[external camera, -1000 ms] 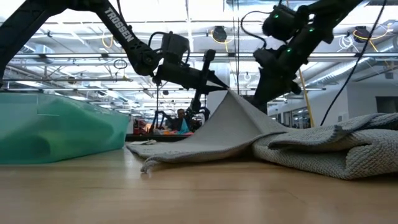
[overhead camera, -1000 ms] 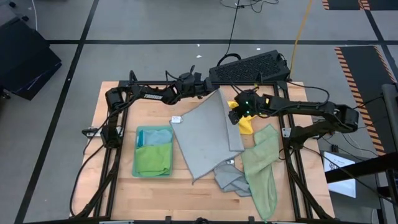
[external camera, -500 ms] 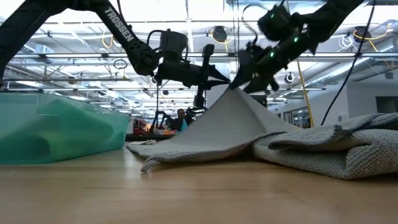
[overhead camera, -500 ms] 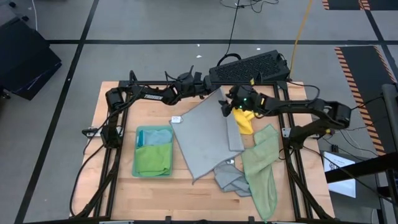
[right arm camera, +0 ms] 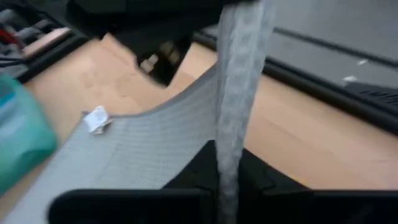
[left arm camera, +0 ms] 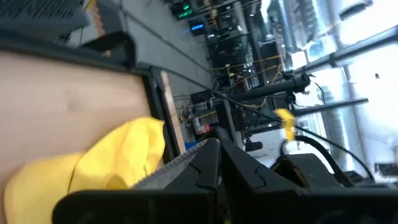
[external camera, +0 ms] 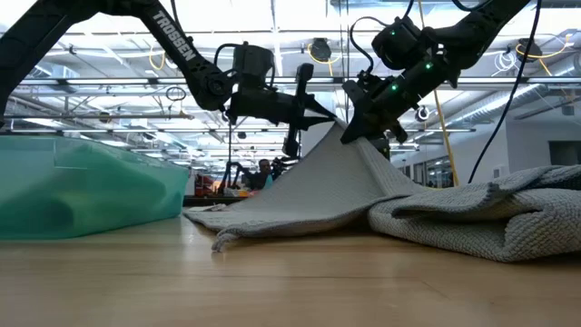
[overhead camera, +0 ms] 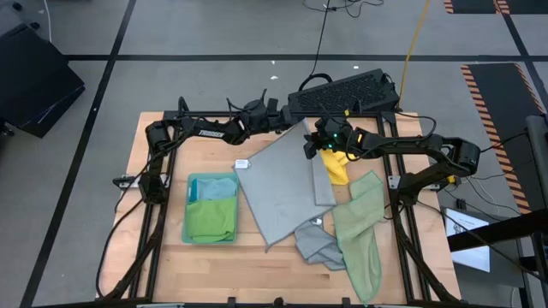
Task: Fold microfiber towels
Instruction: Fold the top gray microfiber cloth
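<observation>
While both arms meet at the table's far edge, the left gripper is pinched together on the far corner of the grey towel, and the right gripper is clamped on the same towel's edge just beside it. In the low view the left gripper and right gripper lift that corner into a peak, rest of the grey towel sloping down to the table. Right wrist view: a strip of grey towel stands upright between its dark fingers, white tag at another corner. Left wrist view: fingers closed on the towel edge, yellow towel right beside.

From above, the yellow towel lies just right of the grey one. Pale sage green towel trails toward the near right corner, touching another crumpled grey towel. Left of the spread towel sits a teal bin holding folded bright green and light blue towels. Black box lies past the far edge.
</observation>
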Action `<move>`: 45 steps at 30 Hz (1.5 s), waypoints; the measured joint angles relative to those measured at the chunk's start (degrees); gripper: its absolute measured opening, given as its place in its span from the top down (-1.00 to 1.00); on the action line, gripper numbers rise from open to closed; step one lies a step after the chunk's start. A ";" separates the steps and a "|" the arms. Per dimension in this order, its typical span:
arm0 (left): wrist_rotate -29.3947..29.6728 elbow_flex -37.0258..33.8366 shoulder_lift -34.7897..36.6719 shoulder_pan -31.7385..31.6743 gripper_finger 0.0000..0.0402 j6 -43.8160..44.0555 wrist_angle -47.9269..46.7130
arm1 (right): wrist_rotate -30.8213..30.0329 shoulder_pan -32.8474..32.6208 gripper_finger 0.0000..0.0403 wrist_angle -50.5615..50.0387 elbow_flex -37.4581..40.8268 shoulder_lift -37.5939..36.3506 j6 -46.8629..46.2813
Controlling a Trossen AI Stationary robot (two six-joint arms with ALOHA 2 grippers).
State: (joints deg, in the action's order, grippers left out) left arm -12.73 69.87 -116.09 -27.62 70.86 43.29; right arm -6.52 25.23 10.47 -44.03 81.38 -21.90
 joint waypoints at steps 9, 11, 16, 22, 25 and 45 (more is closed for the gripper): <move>-4.81 0.00 6.35 -0.85 0.23 -29.13 -5.17 | 12.44 5.34 0.99 -2.13 -0.11 0.00 -4.64; -4.86 0.00 9.18 -0.87 0.04 -39.42 -12.66 | 14.21 6.09 0.98 -2.20 -0.11 0.00 -4.68; -2.96 1.41 14.34 0.38 -0.28 -66.72 -28.99 | 17.62 6.71 0.99 -2.09 -0.10 0.00 -3.85; -2.21 9.80 12.11 1.12 -0.32 -87.67 -44.74 | 23.32 6.68 0.99 -2.12 -0.11 0.00 -0.34; -0.54 13.63 9.25 0.87 -0.33 -97.89 -50.04 | 24.82 6.67 0.99 -2.15 -0.11 0.00 0.66; 0.75 17.64 4.10 2.16 0.14 -116.48 -50.41 | 27.82 6.67 0.99 -3.01 -0.09 0.00 3.14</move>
State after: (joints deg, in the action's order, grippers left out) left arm -11.98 87.50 -111.99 -25.46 -45.62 -7.12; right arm 21.30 31.90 7.46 -44.12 81.38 -18.76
